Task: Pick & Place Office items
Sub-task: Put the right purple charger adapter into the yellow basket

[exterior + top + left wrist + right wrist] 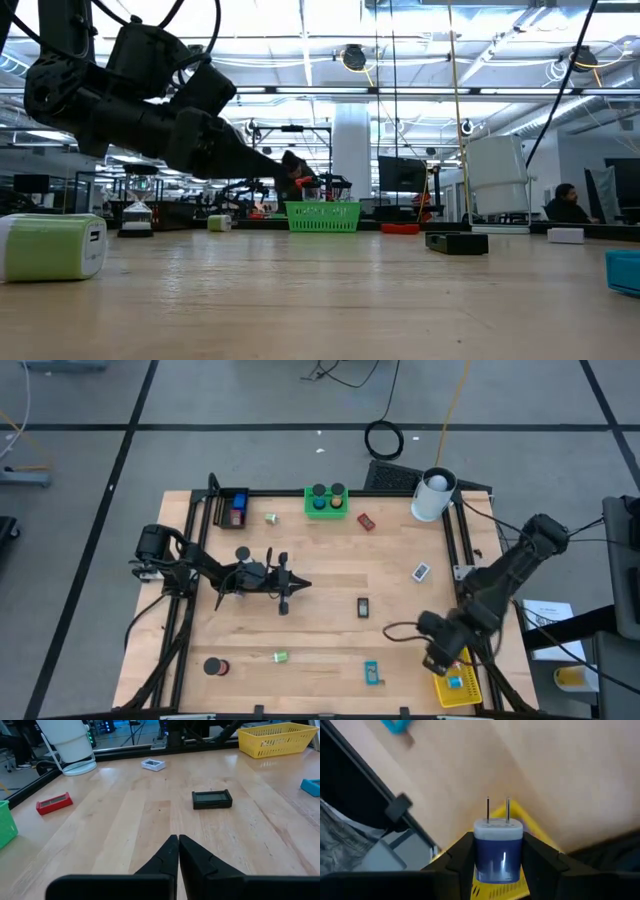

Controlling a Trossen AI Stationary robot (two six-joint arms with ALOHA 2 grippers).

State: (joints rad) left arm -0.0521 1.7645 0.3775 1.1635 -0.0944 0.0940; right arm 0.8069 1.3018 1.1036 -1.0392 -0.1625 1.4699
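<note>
Plug prongs rise from the blue charger block [498, 849] pinched in the right gripper [498, 855], above the yellow bin [461, 686] at the table's [320, 575] five o'clock corner; the bin's contents are mostly hidden. Left gripper [178, 851], pressed together, hovers over open wood mid-table.

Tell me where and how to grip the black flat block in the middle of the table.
Grip the black block across its two long edges, coming straight down from above. It lies flat on the table with bare wood all round, so only the narrow width would likely fit between the fingers. The shut left tool is nearest.
</note>
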